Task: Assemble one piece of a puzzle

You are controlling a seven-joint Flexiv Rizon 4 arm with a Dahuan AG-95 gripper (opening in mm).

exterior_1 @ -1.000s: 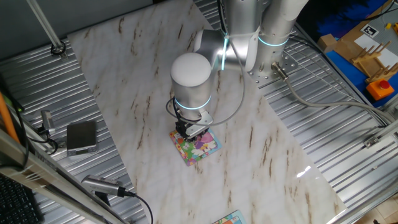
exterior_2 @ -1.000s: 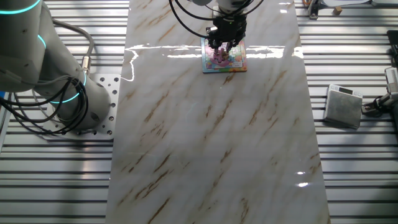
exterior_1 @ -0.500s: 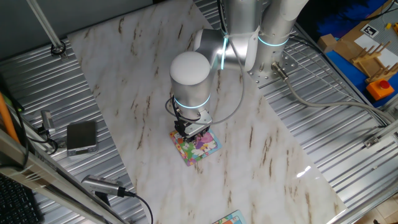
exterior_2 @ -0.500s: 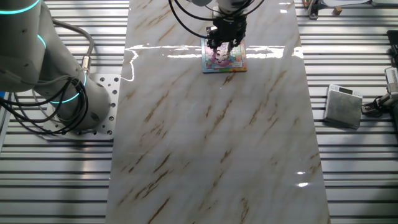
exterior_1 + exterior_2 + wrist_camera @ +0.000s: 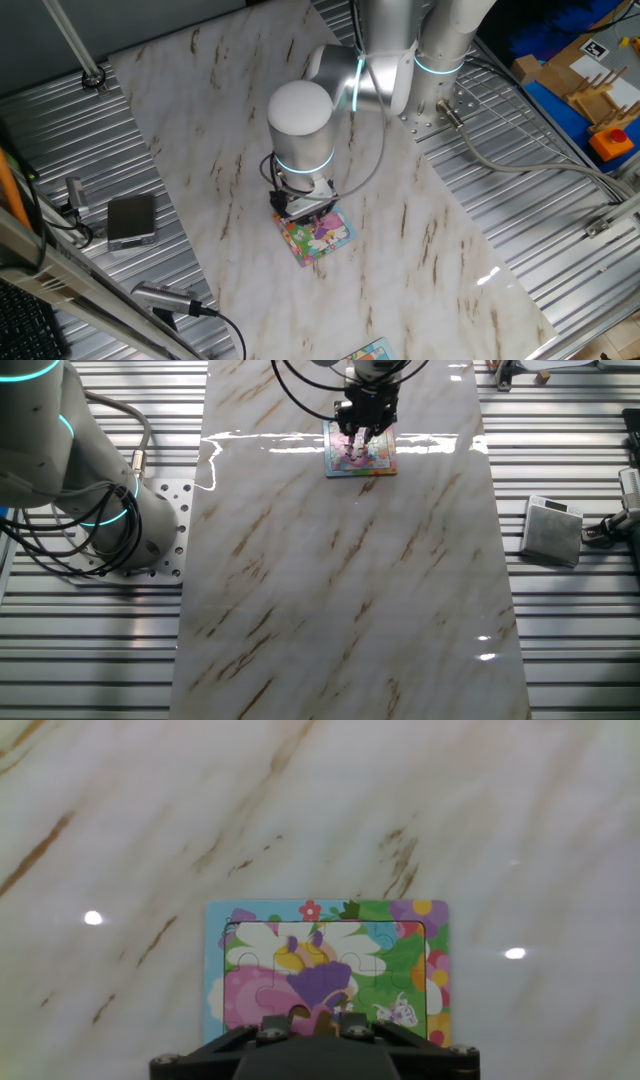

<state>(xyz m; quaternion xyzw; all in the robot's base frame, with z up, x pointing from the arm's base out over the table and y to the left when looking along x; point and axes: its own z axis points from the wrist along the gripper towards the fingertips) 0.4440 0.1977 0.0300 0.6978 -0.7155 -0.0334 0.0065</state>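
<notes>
In the hand view the pincer [image 5: 315, 1032] shows only as a dark housing along the bottom edge; its fingertips are cut off, so whether it grips anything cannot be told. Just beyond lies the puzzle [image 5: 330, 970], flat on the marble tabletop [image 5: 150, 820], its near edge hidden. The piece cannot be singled out among the seated pink-purple shapes.
</notes>
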